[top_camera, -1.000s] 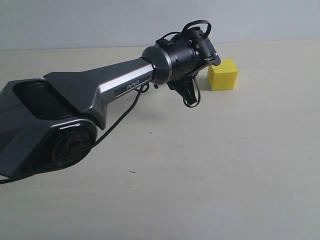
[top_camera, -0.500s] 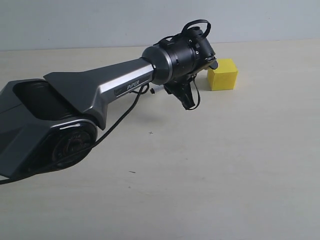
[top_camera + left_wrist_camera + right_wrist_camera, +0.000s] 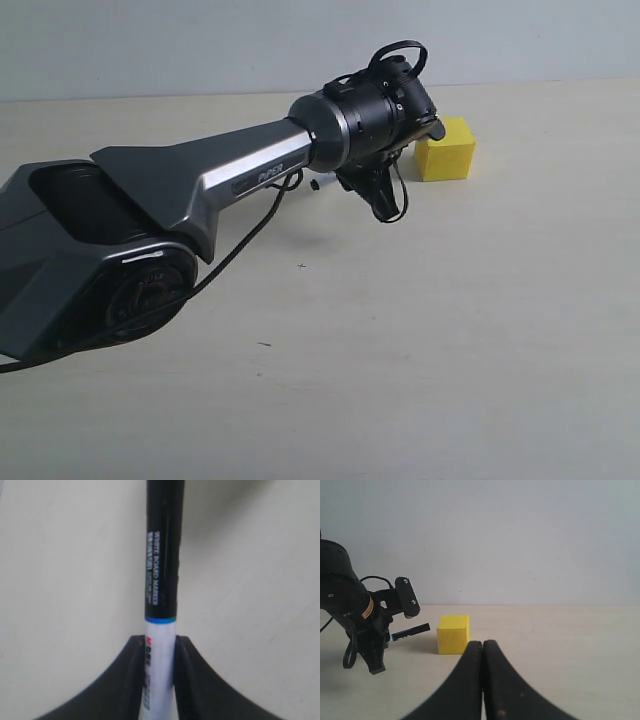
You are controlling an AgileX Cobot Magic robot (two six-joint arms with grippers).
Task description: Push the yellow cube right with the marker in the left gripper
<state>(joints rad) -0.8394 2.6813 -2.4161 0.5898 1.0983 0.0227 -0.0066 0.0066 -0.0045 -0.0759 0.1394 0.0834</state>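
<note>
The yellow cube [image 3: 445, 148] sits on the pale table at the back right. My left gripper [image 3: 374, 186] hangs just to the left of it, and the wrist hides only a corner of the cube. In the left wrist view, this gripper [image 3: 160, 641] is shut on the marker [image 3: 161, 575] at its white barrel, with the black cap pointing away; the cube is out of that view. The right wrist view shows the marker's cap [image 3: 412, 630] aimed at the cube [image 3: 453, 633], with a narrow gap between them. My right gripper [image 3: 482, 643] is shut with nothing in it, in front of the cube.
The left arm's grey "PiPER" link [image 3: 230, 175] and its base [image 3: 90, 260] fill the left of the table [image 3: 470, 330]. Black cables [image 3: 240, 240] loop under the arm. A plain wall [image 3: 200, 40] runs behind the table's far edge.
My left arm has shifted slightly to the right, towards the cube, and the marker's rear end now shows beside the wrist. The cube has not moved.
</note>
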